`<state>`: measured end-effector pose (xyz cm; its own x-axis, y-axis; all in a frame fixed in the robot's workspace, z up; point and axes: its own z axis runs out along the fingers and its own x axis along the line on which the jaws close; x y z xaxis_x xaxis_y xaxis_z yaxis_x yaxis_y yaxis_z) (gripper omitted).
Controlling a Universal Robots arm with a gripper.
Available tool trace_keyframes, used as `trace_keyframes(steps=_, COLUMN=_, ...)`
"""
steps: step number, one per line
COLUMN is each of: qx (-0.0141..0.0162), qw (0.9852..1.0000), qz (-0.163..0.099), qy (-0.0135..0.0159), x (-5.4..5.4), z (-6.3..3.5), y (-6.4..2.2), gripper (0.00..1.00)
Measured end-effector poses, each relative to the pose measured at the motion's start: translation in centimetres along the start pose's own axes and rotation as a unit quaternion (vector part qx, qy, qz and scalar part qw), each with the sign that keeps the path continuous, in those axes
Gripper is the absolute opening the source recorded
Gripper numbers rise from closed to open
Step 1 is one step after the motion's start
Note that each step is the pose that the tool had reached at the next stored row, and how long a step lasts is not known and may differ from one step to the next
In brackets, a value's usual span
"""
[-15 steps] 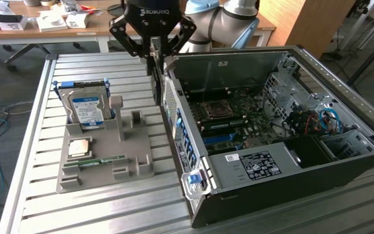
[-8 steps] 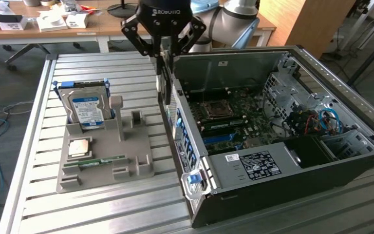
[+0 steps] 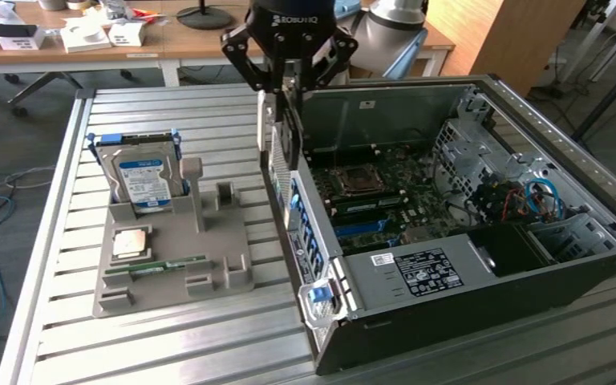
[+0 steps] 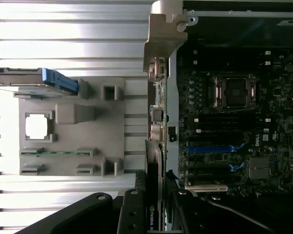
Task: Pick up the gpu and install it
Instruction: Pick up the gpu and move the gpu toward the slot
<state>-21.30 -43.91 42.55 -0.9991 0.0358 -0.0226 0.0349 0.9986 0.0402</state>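
Aluminium slat table point(image 3: 212, 345) is the biggest thing here. Sitting on it is the open black PC case point(image 3: 522, 281), lying on its side with the motherboard point(image 3: 394, 200) facing up. Just beside the case, on the exterior view's left, is the grey parts tray point(image 3: 222, 249).

The gripper point(image 3: 286, 84) hangs over the case's rear wall point(image 3: 299, 241). Its fingers point(image 4: 132, 209) are closed partway, pinching the gpu point(image 3: 279, 152) between them. The card hangs straight down, edge-on, right along that rear wall. The wrist view has it lined up over the wall's edge rather than over the board. I honestly can't tell if it's touching the wall or just clearing it.

So I'd call this the install step: pickup is done, the card is over the case but not seated. Seating it would need the card's bottom edge square over an expansion slot, somewhere around the blue slots point(image 4: 210, 148), and its bracket end tucked inside the rear wall. That wall is the main thing in the way, and the drive cage and cables further in don't look like a problem.

The silver hard drive point(image 3: 142, 180) stands upright in the tray. A CPU chip point(image 3: 129, 241) lies flat in its pocket, and the slim green memory stick point(image 3: 164, 263) stands on its long edge in its holders.
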Motion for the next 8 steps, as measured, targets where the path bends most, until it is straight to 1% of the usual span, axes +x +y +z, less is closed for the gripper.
trace_keyframes(steps=8, qx=0.0, qw=1.0, qz=0.0, qy=0.0, x=-1.9, z=0.04, y=0.07, gripper=0.26)
